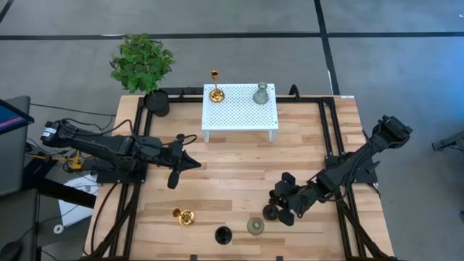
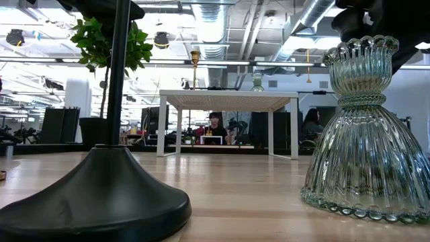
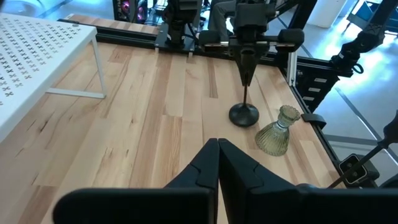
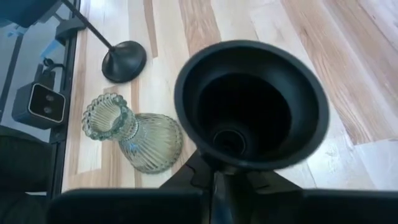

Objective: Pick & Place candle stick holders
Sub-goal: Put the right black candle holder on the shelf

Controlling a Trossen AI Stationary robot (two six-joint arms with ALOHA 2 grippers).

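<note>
My right gripper (image 1: pixel 278 209) is shut on a black candle stick holder (image 3: pixel 244 114) near the table's front right. A second black holder (image 1: pixel 222 233) and a grey-green ribbed holder (image 1: pixel 255 226) stand on their bases close by at the near edge. They also show in the low view (image 2: pixel 114 195) (image 2: pixel 363 134). A gold holder (image 1: pixel 183 216) stands upright at the front left. Another gold holder (image 1: pixel 214 90) and another grey-green one (image 1: pixel 261 93) stand on the white perforated stand (image 1: pixel 239 116). My left gripper (image 1: pixel 197 164) is shut and empty over the table's left middle. My right gripper holds the black holder at its upper end (image 3: pixel 247 78), pinched between its two fingers, which point down from above. The holder's hollow round top (image 4: pixel 252 102) hides the exact place of contact in the right wrist view. The holder stands upright, its base (image 3: pixel 244 116) at the table top.
A black plant pot (image 1: pixel 156 102) with a green plant stands at the back left corner. Black rails run along the table's left and right edges. Bare wood lies in the middle between the stand and the near holders. People sit in the room beyond (image 2: pixel 215 124).
</note>
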